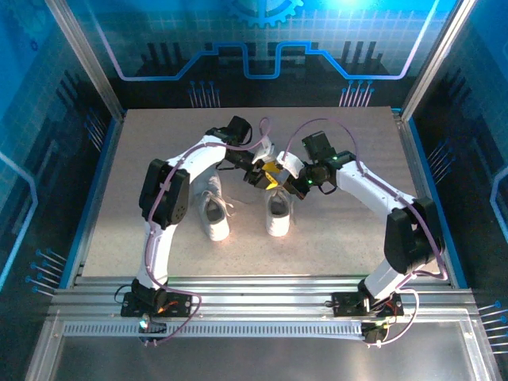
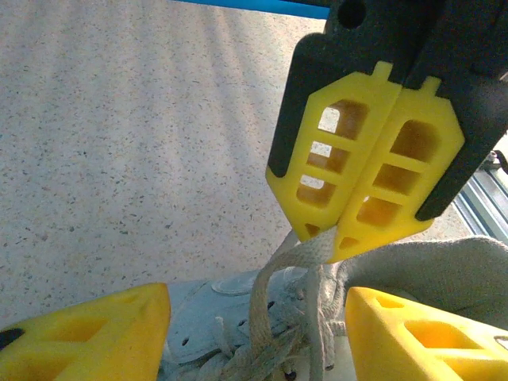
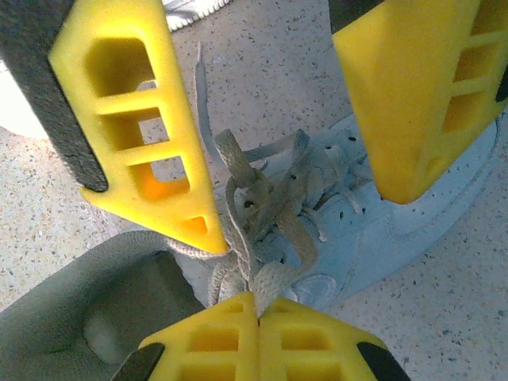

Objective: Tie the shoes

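Two small white shoes stand side by side mid-table, the left shoe (image 1: 214,216) and the right shoe (image 1: 278,216). Both grippers meet just above the right shoe's laces. My right gripper (image 3: 257,298) is shut on a loop of white lace (image 3: 274,278) that rises from the tangled lacing over the shoe's tongue. In the left wrist view that same gripper (image 2: 337,238) hangs above the shoe (image 2: 206,317), pinching the lace (image 2: 266,294) at its tip. My left gripper (image 2: 255,298) is open, one finger on each side of the held lace, nothing between its pads.
The speckled beige table (image 1: 349,230) has free room around the shoes. Blue enclosure walls (image 1: 48,119) and metal rails (image 1: 262,290) border it on all sides. Both arms arch in from either side of the shoes.
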